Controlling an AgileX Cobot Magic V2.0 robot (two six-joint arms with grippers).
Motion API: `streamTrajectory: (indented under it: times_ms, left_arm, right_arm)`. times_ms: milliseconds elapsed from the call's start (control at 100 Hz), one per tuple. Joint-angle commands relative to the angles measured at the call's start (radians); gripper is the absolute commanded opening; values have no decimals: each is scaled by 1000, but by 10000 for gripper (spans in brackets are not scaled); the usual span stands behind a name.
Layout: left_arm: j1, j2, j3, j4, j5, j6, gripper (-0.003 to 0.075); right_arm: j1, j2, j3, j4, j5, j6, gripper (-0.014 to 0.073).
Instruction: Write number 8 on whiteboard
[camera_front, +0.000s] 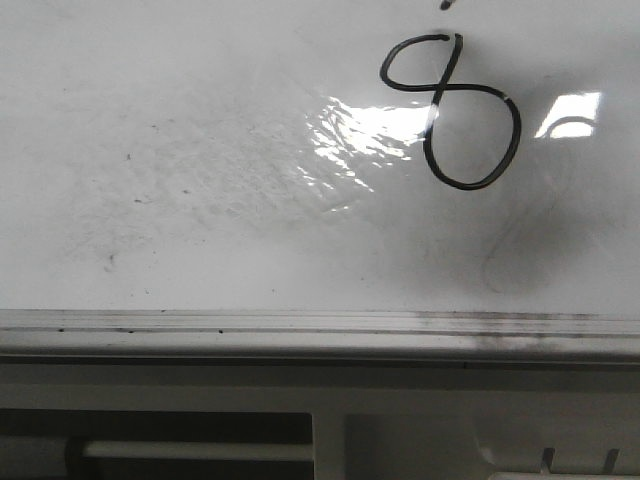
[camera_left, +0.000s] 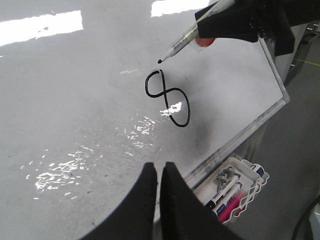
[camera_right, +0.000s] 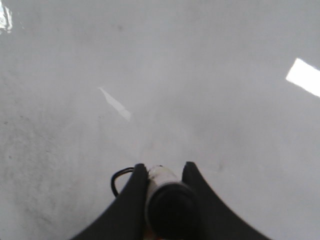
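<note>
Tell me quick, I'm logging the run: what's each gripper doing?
Left gripper: closed, holding nothing.
Right gripper: closed on the marker, tip just off the whiteboard.

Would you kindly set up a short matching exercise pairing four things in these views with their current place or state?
Things:
1. number 8
2. marker
3. left gripper
4. tray of spare markers

Place or state:
A. jaws together, holding nothing
B. hanging below the whiteboard's edge
C. clamped in the right gripper, tip just off the board
D. drawn in black on the board

Pairs: 1-D, 2-C, 3-A, 4-B
</note>
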Motion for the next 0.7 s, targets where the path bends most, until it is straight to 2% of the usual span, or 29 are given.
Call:
streamTrajectory:
  times_ms: [0, 150, 190, 240, 340, 390, 440, 560, 630, 690]
  left_arm:
    - [3, 6, -27, -47, -45, -10, -20]
    - [3, 15, -27, -47, -47, -10, -14]
    - [3, 29, -27, -47, -39, -8, 12]
    - [1, 53, -29, -47, -17, 4, 75]
    - [1, 132, -41, -75, 47, 67, 275]
    - [-2, 172, -52, -124, 78, 125, 354]
    - [-16, 209, -61, -185, 92, 219, 399]
    - [-77, 300, -81, -342, 133, 508, 410]
    - [-123, 362, -98, -377, 148, 589, 410]
    - [-170, 419, -117, -379, 150, 598, 410]
  right_arm:
    - [36, -36, -38, 16, -63, -9, -46]
    - [120, -71, -38, 29, 27, -9, -46]
    - [143, -76, -38, 36, 59, -9, -46]
    - [171, -76, -38, 49, 104, -9, -47]
    - [225, -71, -38, 66, 189, -9, -71]
    - [251, -63, -38, 71, 217, -9, -71]
    - [280, -55, -38, 78, 233, -9, -71]
    - [341, -43, -40, 122, 231, -29, -71]
    - [381, -35, -40, 135, 231, -32, -71]
    - [410, -31, -40, 149, 231, -42, -71]
